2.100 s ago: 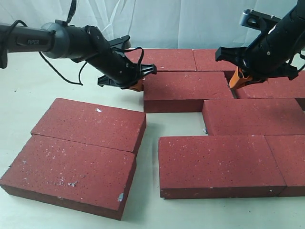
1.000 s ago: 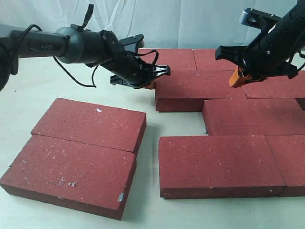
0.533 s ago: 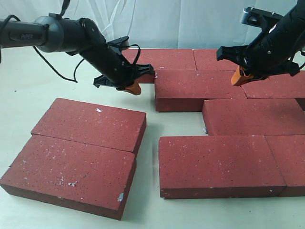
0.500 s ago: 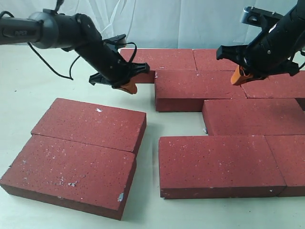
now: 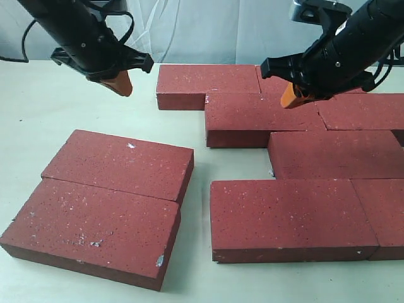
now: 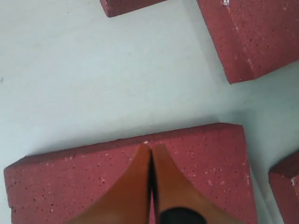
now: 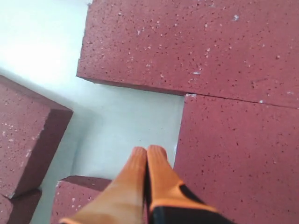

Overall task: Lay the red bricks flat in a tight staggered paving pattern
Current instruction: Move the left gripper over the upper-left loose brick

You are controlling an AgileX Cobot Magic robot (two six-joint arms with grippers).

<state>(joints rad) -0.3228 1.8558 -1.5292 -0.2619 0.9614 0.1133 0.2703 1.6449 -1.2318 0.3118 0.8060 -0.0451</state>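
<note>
- Found the left gripper (image 6: 150, 151) shut tip to tip in the left wrist view, gripping nothing, with one brick (image 6: 205, 158) beyond its tips. Made out its black body and orange tip in the exterior view, at ten o'clock.
- Found the right gripper (image 7: 147, 153) likewise pressed shut and empty in the right wrist view. Placed it at two o'clock in the exterior view, raised off the bricks.
- Saw the whole layout only from the exterior view: the red bricks (image 5: 262, 117) flat in staggered rows from twelve to four o'clock, and two loose bricks (image 5: 120, 163) edge to edge at eight o'clock.
- Noted bare table (image 5: 233, 165) between the loose pair and the rows, and wider room from nine to eleven o'clock.
</note>
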